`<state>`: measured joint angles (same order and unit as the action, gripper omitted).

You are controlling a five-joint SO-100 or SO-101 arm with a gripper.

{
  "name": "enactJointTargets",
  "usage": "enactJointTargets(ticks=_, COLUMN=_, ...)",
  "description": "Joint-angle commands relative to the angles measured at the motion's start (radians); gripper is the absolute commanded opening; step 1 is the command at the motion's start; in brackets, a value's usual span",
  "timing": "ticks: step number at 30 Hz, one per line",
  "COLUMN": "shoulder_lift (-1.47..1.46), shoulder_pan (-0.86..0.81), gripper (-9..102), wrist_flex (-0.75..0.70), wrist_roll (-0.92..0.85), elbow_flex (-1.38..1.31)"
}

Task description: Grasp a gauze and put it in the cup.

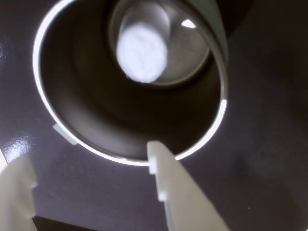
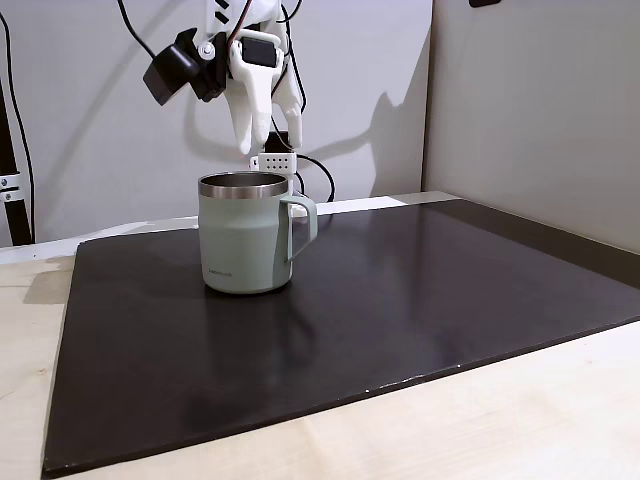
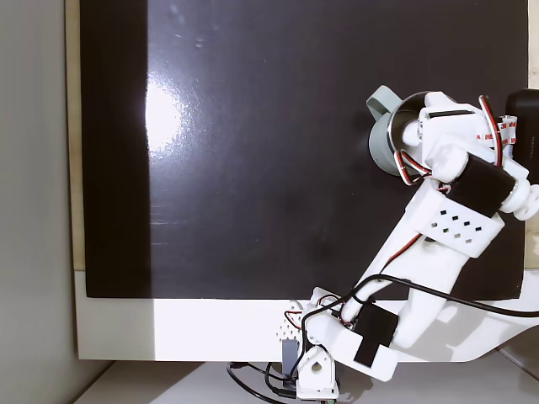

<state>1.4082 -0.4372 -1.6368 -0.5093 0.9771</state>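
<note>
In the wrist view I look straight down into the cup [image 1: 77, 120], with its bright steel rim around a dark inside. The gauze [image 1: 142, 53], a small white roll, stands on end on the cup's bottom. My gripper [image 1: 86, 154] hangs above the rim, open, with nothing between its white fingers [image 1: 178, 192]. In a fixed view the sage-green cup [image 2: 245, 235] stands on the black mat with its handle to the right, and the gripper [image 2: 267, 138] hovers a little above it. Seen from above, the arm covers part of the cup [image 3: 383, 139].
A black mat [image 2: 420, 300] covers most of the pale wooden table [image 2: 500, 420]. A white wall with cables lies close behind the cup. The arm's base [image 3: 324, 370] sits at the table's edge.
</note>
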Motion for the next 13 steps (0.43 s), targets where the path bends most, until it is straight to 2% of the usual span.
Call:
enactJointTargets(ticks=1, shoulder_lift=0.018, shoulder_pan=0.009, gripper=26, wrist_flex=-0.009, wrist_roll=0.000, elbow_flex=-0.054)
enactJointTargets(ticks=13, shoulder_lift=0.021, shoulder_pan=0.009, gripper=26, wrist_flex=-0.015, wrist_roll=0.000, elbow_flex=-0.054)
